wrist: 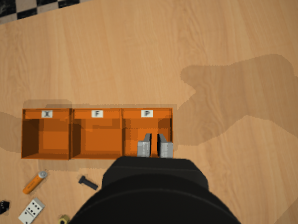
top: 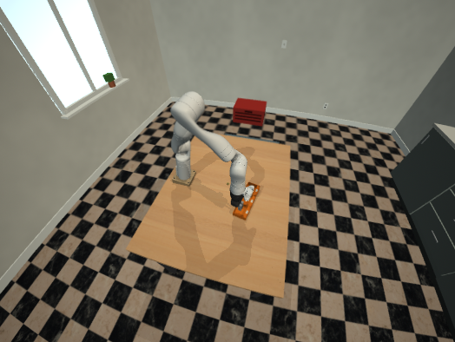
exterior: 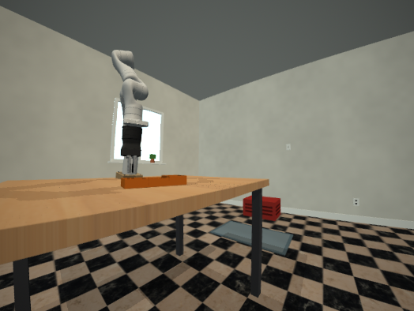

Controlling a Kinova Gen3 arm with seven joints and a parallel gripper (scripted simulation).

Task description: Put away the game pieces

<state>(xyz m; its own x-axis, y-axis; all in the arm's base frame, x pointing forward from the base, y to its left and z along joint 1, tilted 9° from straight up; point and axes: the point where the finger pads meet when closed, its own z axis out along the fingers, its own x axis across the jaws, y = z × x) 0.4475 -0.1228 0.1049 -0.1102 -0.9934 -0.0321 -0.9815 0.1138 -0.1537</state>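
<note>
Only the wrist view shows the domino (wrist: 31,210) (gripper (wrist: 154,145) narrow, empty).

Three bins (wrist: 97,133) in a row on the table (wrist: 125,60), battery (wrist: 35,182), bolt (wrist: 88,182) and domino (wrist: 31,210) just beside them

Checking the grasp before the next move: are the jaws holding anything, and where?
Nothing is held: the gripper hangs nearly shut over the P bin.
</note>
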